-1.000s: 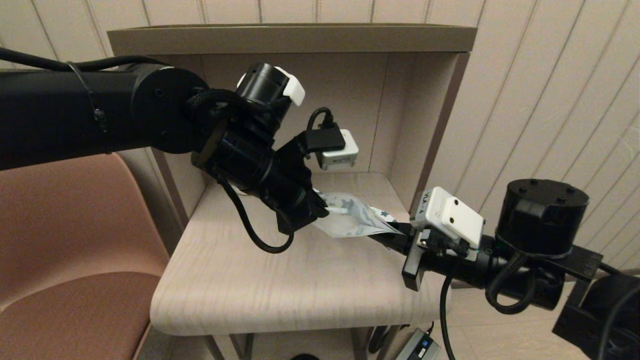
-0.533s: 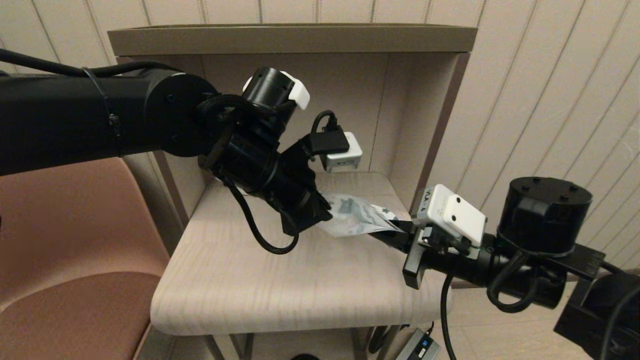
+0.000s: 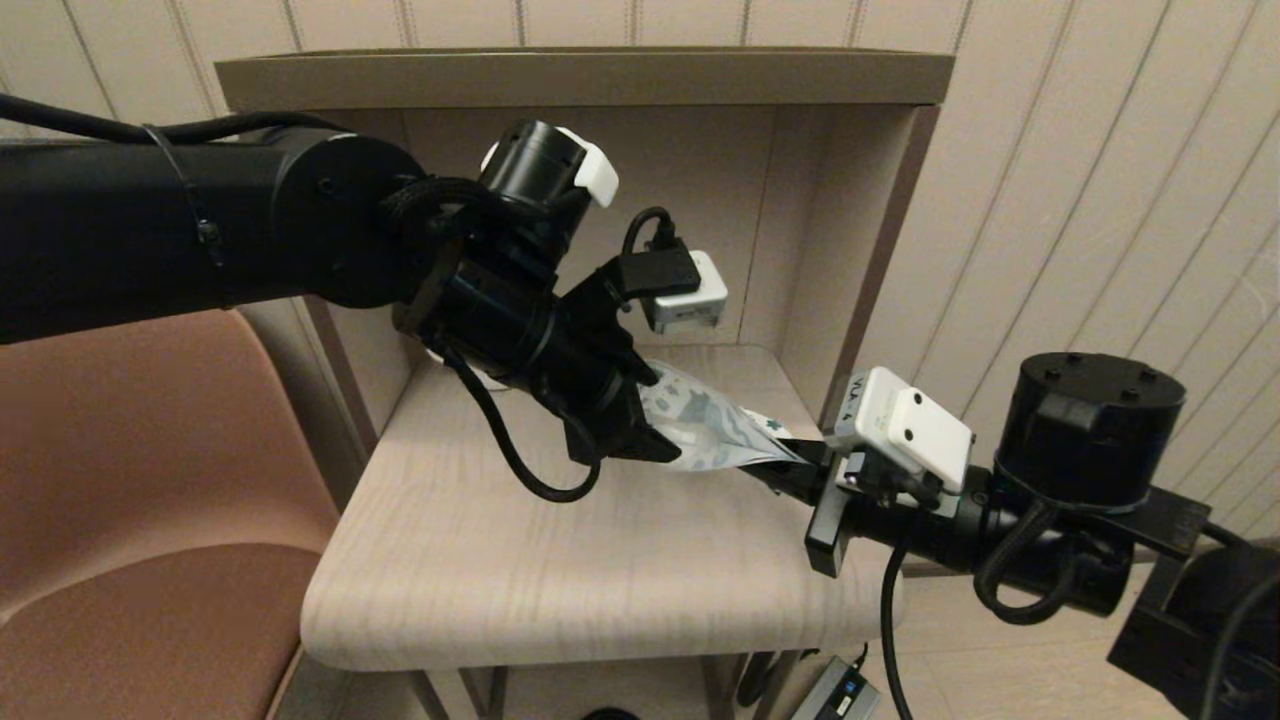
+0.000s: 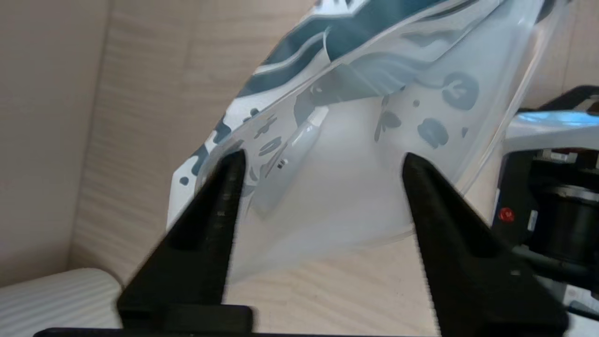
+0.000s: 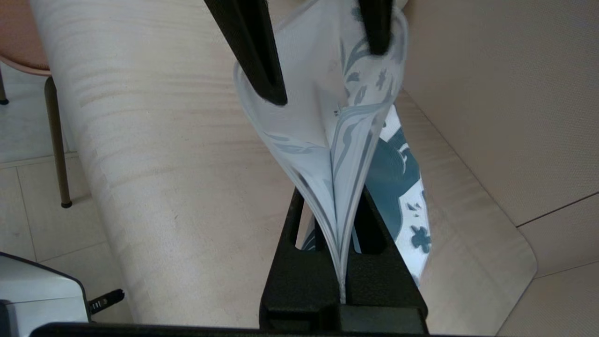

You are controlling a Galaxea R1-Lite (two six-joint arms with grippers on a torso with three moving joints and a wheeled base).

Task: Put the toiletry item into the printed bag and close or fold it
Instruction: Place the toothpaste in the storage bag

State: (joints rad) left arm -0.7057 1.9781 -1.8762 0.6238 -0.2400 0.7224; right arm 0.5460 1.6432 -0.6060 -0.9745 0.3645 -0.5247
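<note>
The squeeze tube [image 4: 292, 157] sits inside the printed bag [image 3: 715, 430]; right gripper [image 5: 344, 234] pinches it, left gripper [image 4: 318, 187] spread wide; folding remains.

1. You face a pale wood-grain table [image 3: 560, 560] with rounded corners, set into an open alcove.
2. A darker brown top shelf [image 3: 585, 78] caps the alcove, and beige side panels [image 3: 830, 250] enclose it.
3. Behind it you see a wall [image 3: 1080, 170] of cream vertical panelling.
4. On your left stands a chair with pinkish-brown upholstery [image 3: 140, 480].
5. Below the table's right edge, light floor tiles [image 3: 1000, 640] show.
</note>
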